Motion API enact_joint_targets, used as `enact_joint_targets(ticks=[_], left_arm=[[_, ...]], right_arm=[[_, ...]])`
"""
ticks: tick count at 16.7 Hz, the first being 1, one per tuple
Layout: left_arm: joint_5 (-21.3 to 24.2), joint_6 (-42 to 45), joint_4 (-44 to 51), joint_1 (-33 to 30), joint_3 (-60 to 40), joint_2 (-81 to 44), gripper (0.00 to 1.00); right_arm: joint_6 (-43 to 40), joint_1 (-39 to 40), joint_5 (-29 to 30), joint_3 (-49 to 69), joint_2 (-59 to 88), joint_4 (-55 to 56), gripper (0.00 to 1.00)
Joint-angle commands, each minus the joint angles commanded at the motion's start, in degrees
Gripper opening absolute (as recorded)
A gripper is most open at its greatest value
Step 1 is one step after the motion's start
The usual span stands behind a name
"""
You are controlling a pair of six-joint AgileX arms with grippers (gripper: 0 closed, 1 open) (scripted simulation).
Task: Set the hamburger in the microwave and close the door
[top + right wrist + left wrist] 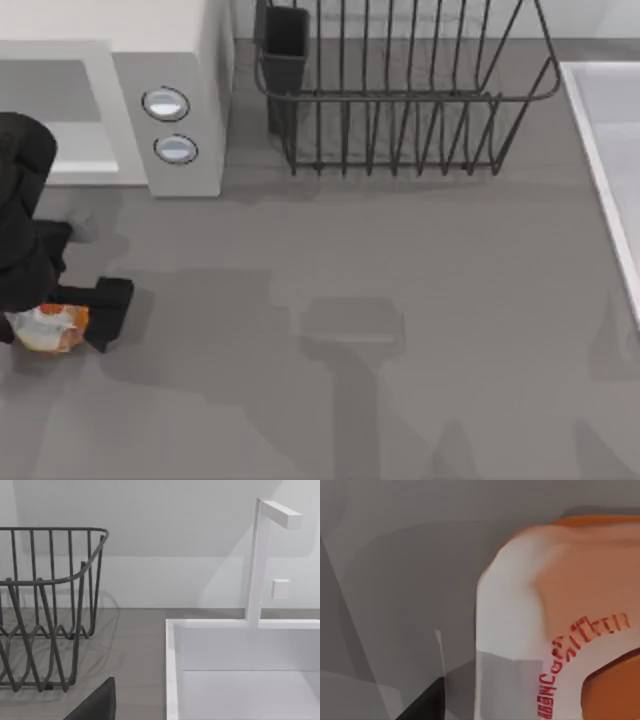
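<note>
1. Lower left of the top view: the left tool (62,318) sits on the hamburger (50,328), dark fingers (110,305) on either side of the wrapped lump, low over the grey desk (380,380); it looks clamped on it, though whether the lump has left the desk cannot be told
2. The left wrist view sees the hamburger (555,630) from very near, white wrap with orange patches and red lettering
3. The microwave (170,90) stands at upper left, its grey cavity open toward the desk; the door cannot be made out
4. The dark wire rack (400,100) is at upper centre, the white sink (240,675) at the right edge
5. The right arm is parked by rack and sink; its tool's state cannot be told
6. Risk, as a judgement: the soft rounded wrap may slip from a shallow pinch during the lift, or the arm may clip the cavity's lip on entry
</note>
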State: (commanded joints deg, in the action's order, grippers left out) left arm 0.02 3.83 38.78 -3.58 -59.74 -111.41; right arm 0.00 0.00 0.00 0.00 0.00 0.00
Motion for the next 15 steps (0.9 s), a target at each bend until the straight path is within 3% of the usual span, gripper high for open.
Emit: enact_joint_targets(ticks=[12, 15], left_arm=[[0.0, 0.0, 0.0, 0.0, 0.0, 0.0, 0.02], [0.0, 0.0, 0.0, 0.0, 0.0, 0.0, 0.0]], right_arm=[[0.0, 0.0, 0.0, 0.0, 0.0, 0.0, 1.0], [0.0, 0.0, 0.0, 0.0, 0.0, 0.0, 1.0]])
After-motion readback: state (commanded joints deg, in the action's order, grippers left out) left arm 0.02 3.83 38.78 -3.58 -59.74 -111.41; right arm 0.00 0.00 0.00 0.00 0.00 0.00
